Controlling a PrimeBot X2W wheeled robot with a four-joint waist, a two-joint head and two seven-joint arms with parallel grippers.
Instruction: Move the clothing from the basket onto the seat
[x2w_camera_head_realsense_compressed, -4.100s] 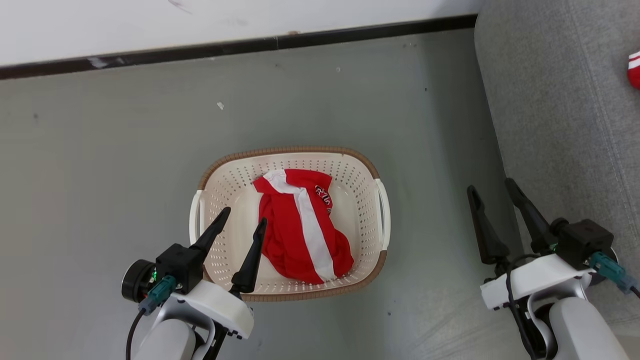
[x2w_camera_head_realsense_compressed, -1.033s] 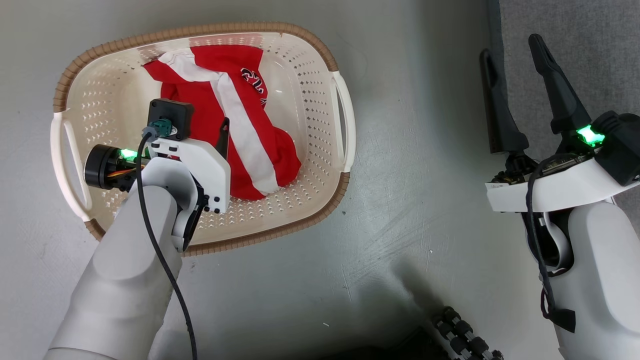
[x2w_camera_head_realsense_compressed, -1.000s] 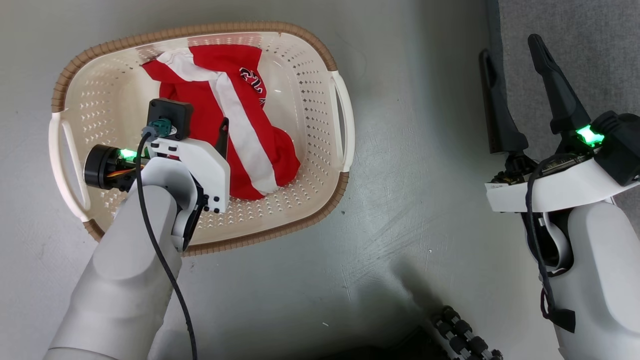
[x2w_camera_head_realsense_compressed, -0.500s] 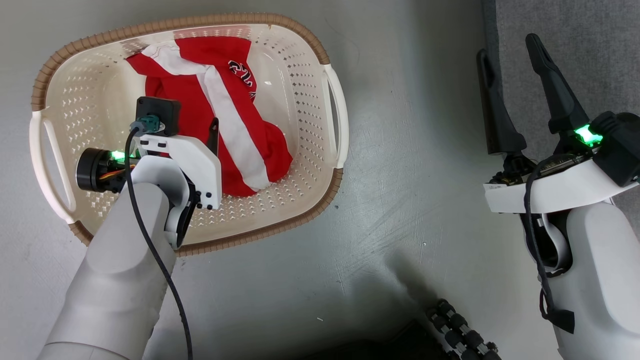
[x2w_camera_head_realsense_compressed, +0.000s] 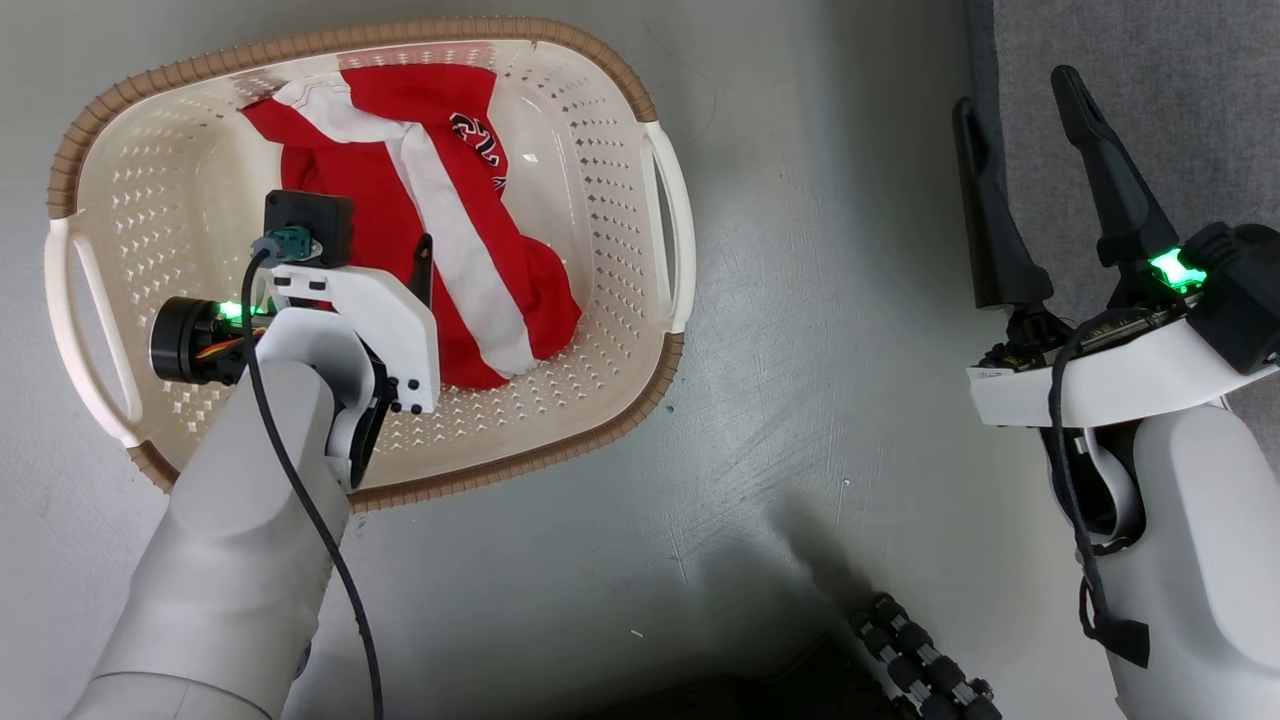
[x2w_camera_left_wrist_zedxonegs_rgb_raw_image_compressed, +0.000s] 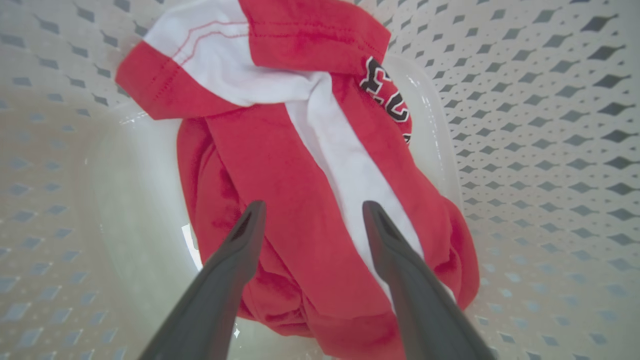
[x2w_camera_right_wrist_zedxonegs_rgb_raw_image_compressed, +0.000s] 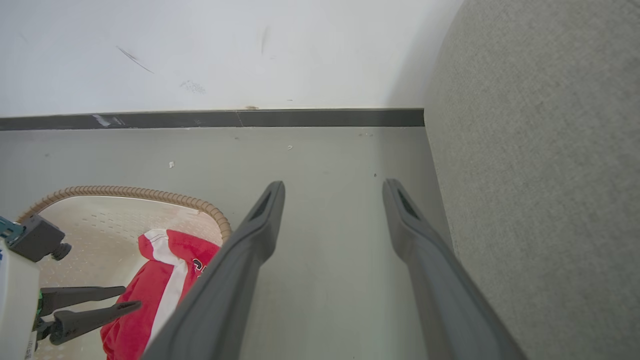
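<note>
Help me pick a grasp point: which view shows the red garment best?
Left wrist view: the red garment lies close up, stripe and lettering sharp, framed by the open left gripper. Head view shows it in the basket, partly hidden by that gripper. Right wrist view catches a small part, lower left.

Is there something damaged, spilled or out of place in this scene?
Nothing serious. The garment lies crumpled inside the basket, and nothing has spilled out. The wall carries dark scuffs, and pale specks lie on the floor near it.
</note>
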